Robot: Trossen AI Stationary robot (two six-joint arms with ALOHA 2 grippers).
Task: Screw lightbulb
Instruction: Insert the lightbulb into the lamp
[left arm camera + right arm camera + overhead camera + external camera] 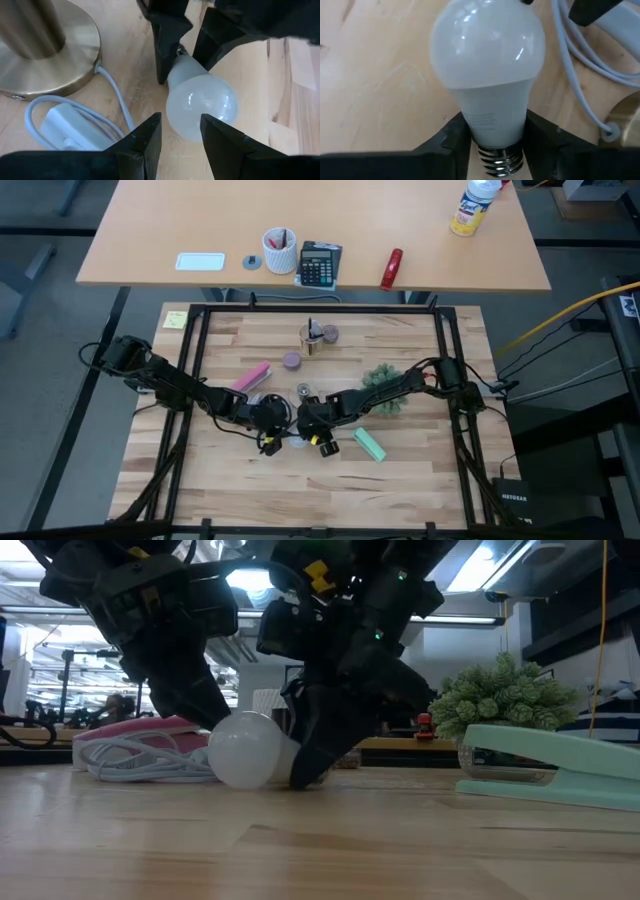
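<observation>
The lightbulb (487, 80) lay on its side on the wooden table (420, 475), low of centre in the high view, where both arms met. In the low view it sat left of centre, its frosted globe (245, 748) pointing toward the left of the frame and resting on the wood. Its grey screw base (501, 161) showed at the bottom edge of the right wrist view.

The right gripper (492, 127) was clamped on the lightbulb's narrow white neck, just above the threads, one dark finger pressed to each side. The left gripper (181, 132) faced it from the globe end; its fingers (145, 137) stood part open, the gap narrower than the globe, close to it, and whether they touched the glass could not be told.

By the look of it, the bulb was light, smooth and rounded, so likely to slip or roll, and the globe seemed fragile. The neck looked the sounder place to hold: narrower, straighter-sided and firmer, and it left the threads free.

Around it, a pale cable with an inline switch (65, 132) curled at lower left of the left wrist view, running to a brass lamp base (50, 47) at upper left. A mint-green stapler (555, 775) lay at the right of the low view, a small green plant (505, 695) behind it.
</observation>
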